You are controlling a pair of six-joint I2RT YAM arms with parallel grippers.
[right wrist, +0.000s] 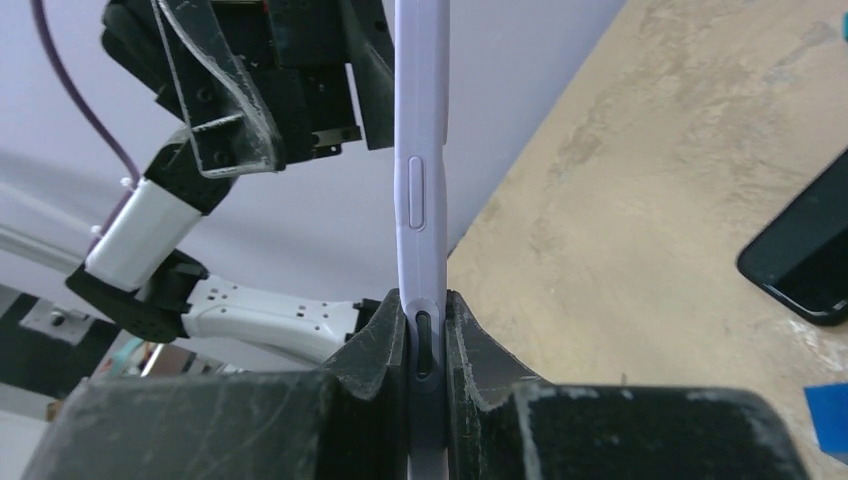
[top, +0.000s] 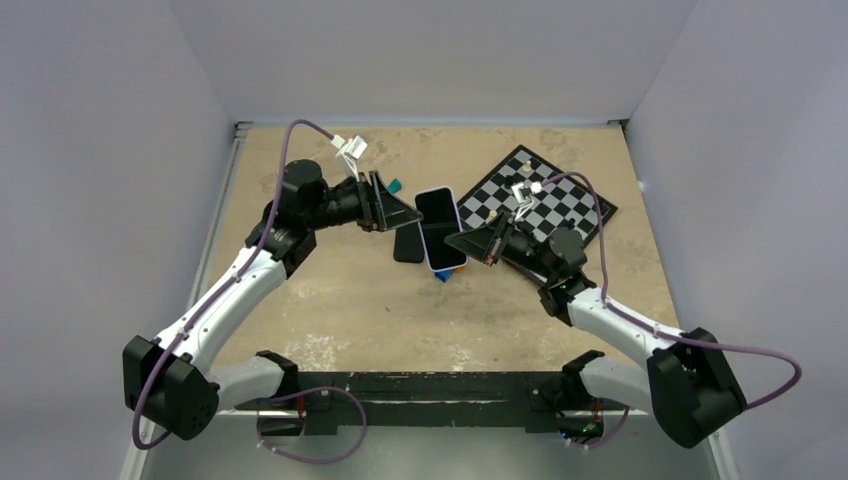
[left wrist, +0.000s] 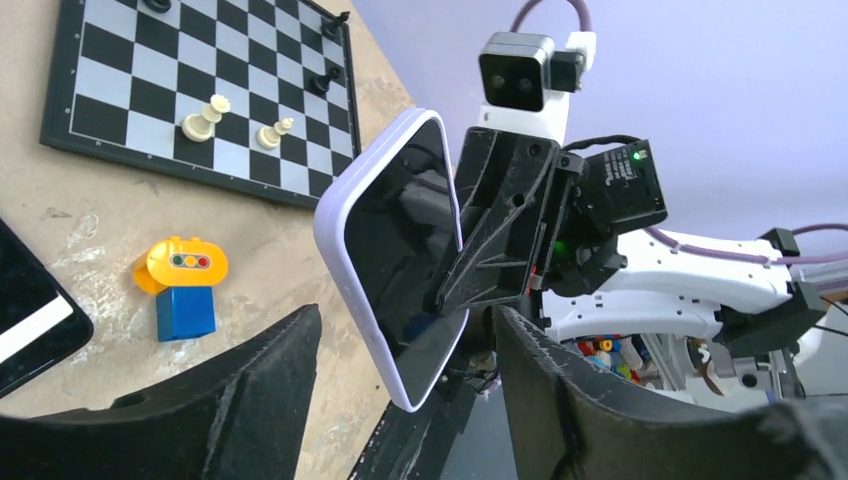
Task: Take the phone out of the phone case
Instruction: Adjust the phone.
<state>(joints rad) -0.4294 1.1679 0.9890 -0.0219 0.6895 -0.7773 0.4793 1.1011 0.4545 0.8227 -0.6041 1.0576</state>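
- Above the table (top: 330, 300), right gripper (right wrist: 425, 330) pinches the lavender phone case (left wrist: 333, 215) by its edge.
- Just beside it, left gripper (top: 402, 213) stands open.

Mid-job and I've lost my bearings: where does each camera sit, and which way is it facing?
Top external: above and behind the bases, looking down on the tan table; left arm and right arm converge on the lavender-cased, black-screened phone.
Left wrist: faces that phone's screen and the black-and-white chessboard; own open fingers below.
Right wrist: looks along the lavender plastic case edge-on; own fingers clamp it.
Shared: both wrist views catch the bare black phone lying flat.
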